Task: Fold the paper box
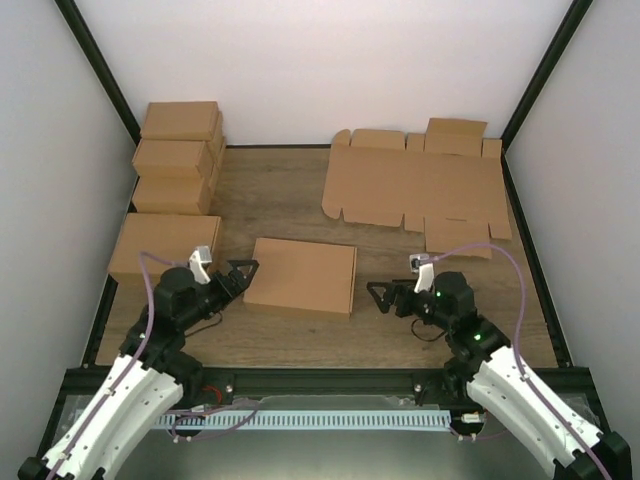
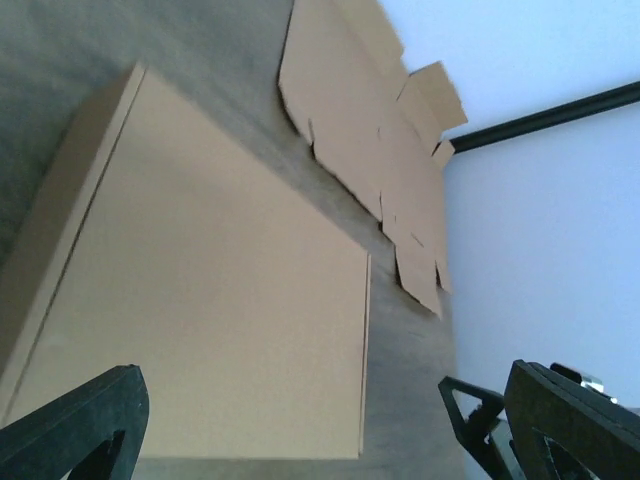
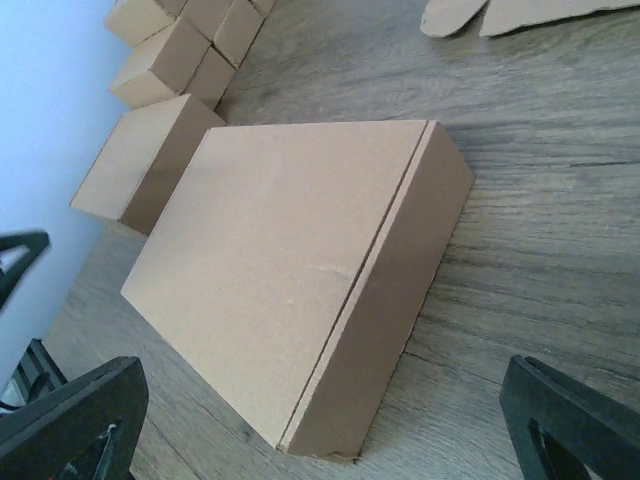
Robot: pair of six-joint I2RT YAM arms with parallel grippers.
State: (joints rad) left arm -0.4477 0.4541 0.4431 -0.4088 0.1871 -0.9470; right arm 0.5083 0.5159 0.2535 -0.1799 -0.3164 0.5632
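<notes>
The paper box [image 1: 300, 276] lies closed and flat on the wooden table [image 1: 270, 195], near the front edge and about midway between the 2 arms, its lid down and its long sides running left to right. The left gripper [image 1: 238, 280] is raised just beside the box's left end with its jaws spread wide and nothing between them; from above, its upper finger tip reaches the box's back left corner, though I cannot tell whether it touches. In the left wrist view the 2 black fingers [image 2: 75, 425] stand at opposite sides of the frame, with the box's plain brown top [image 2: 210, 300] filling the space ahead of them. The right gripper [image 1: 382, 298] points at the box's right end, near it but apart, a strip of bare table between them; its jaws are also wide apart and hold nothing. The right wrist view shows the box [image 3: 290, 260] square-edged, lid seam running along its near side. Flat cardboard sheets [image 1: 415, 185] with notched edges lie at the back right, well apart from the box. More than 4 closed cartons [image 1: 175, 158] line the left side of the table.
</notes>
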